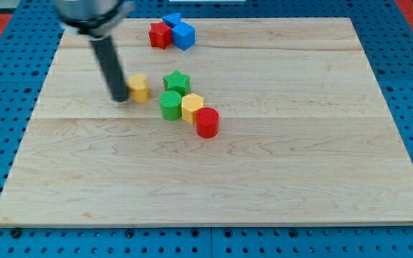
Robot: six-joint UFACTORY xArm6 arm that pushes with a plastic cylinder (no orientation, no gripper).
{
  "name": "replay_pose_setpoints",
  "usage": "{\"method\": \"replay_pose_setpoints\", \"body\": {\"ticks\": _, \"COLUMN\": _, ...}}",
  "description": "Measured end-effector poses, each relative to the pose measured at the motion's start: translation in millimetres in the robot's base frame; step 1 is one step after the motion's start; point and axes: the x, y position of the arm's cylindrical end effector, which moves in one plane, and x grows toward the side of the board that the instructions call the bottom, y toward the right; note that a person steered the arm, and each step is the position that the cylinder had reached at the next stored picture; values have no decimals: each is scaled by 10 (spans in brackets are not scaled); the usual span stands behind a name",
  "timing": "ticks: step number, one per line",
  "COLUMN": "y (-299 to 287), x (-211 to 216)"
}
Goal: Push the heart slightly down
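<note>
Yellow heart [140, 87], small and partly hidden, on the wooden surface [264, 165], my tip [120, 99] just at its left, touching unclear, tool has no jaws

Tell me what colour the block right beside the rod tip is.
Yellow, seen in the camera view, just to the view's right of my tip.
</note>
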Motion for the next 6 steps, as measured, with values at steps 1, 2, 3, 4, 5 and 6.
{"method": "replay_pose_setpoints", "body": {"ticks": 1, "y": -732, "x": -31}}
{"method": "replay_pose_setpoints", "body": {"ticks": 2, "y": -437, "x": -589}}
{"method": "replay_pose_setpoints", "body": {"ticks": 3, "y": 169, "x": -575}}
{"method": "replay_pose_setpoints", "body": {"ticks": 4, "y": 173, "x": -161}}
{"method": "replay_pose_setpoints", "body": {"ticks": 5, "y": 173, "x": -401}}
{"method": "replay_pose_setpoints", "body": {"ticks": 6, "y": 370, "x": -632}}
